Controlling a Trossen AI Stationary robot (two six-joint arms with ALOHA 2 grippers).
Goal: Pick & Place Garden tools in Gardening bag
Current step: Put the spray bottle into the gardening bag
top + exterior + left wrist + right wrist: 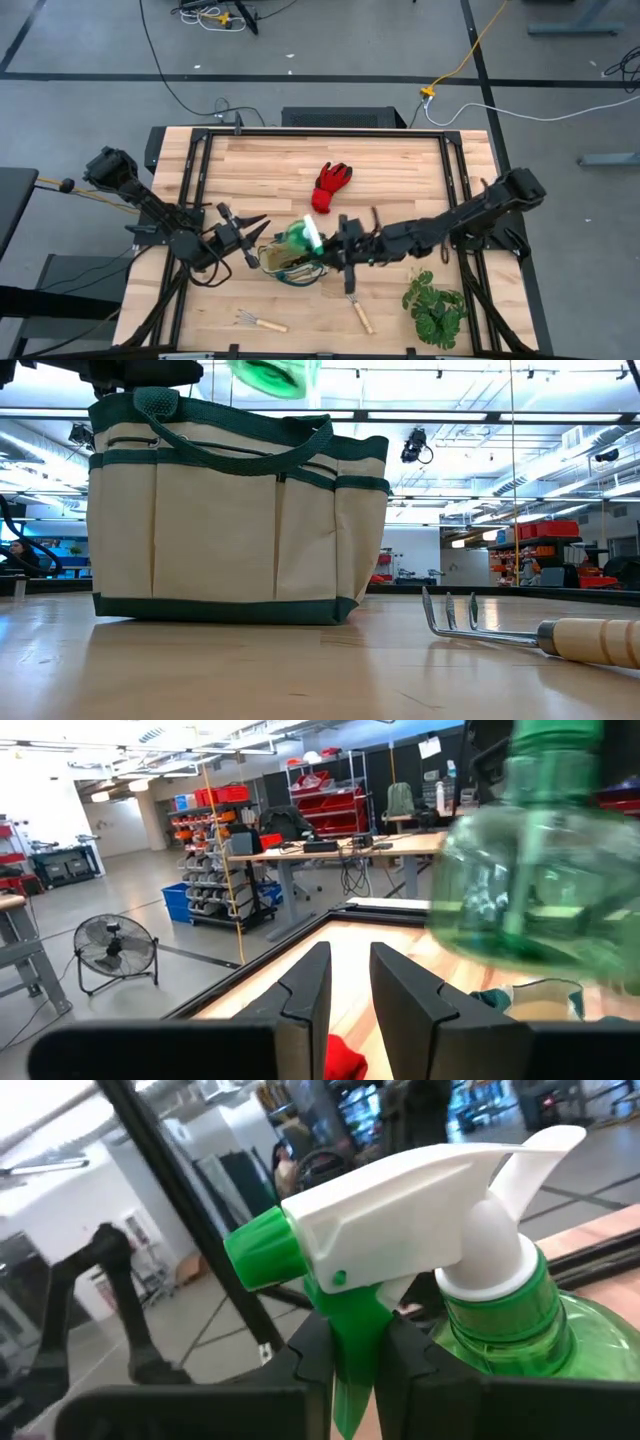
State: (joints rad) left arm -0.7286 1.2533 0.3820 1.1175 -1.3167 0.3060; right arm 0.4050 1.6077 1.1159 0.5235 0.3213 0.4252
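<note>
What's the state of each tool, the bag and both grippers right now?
spray bottle: held over the bag
gardening bag: upright
red glove: on table
rakes: on table
right gripper: shut on spray bottle
left gripper: empty, beside bag

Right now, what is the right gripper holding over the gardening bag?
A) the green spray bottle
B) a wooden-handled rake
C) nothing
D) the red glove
A: the right gripper is shut on the green spray bottle at its trigger neck, holding it above the gardening bag, while the red glove lies on the table beyond the bag.
</note>
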